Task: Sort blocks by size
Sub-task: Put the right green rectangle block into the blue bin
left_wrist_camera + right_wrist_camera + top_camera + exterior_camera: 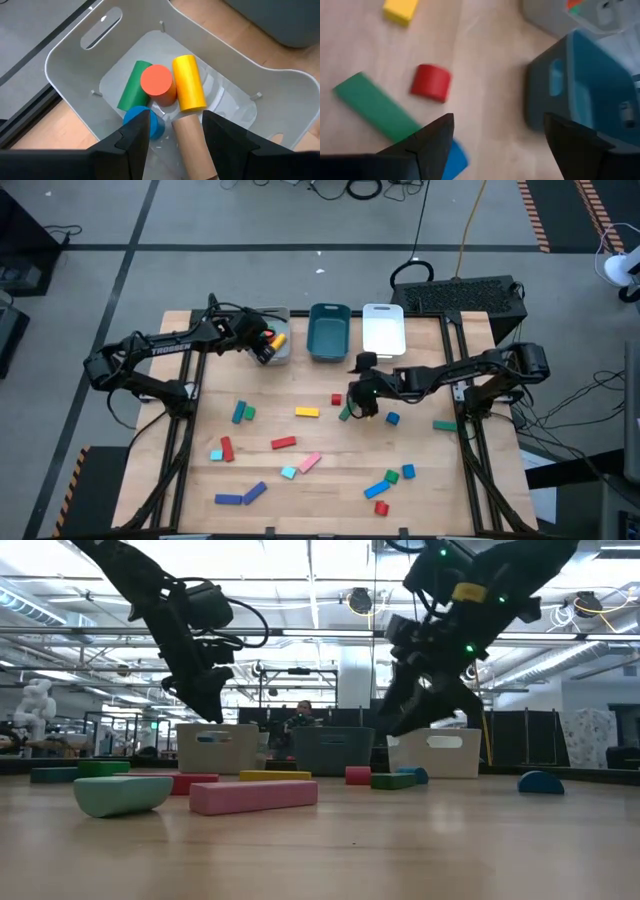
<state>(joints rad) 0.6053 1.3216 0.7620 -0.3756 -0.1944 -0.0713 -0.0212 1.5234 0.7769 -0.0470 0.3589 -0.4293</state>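
My left gripper (265, 350) hangs open over the grey tray (283, 313), fingers pointing down into it. A tan cylinder (192, 145) stands between the fingers. In the tray (65, 65) lie a green cylinder (131, 89), an orange one (157, 82), a yellow one (189, 82) and a blue one (147, 122). My right gripper (358, 406) is open and empty above the table, near a green bar (375, 107), a red block (431, 82) and a blue block (456, 159). My left gripper has the tan cylinder between its open fingers, coming from above. The cylinder's side (200, 131) lies close against one finger (225, 137), and a gap shows at the other finger (135, 135). I cannot tell whether it touches.
A teal tray (329, 332) and a white tray (383, 330) stand beside the grey one at the far edge. Loose blocks are scattered over the table: a yellow bar (307, 412), a red bar (283, 443), a pink bar (308, 462), and several more toward the near edge.
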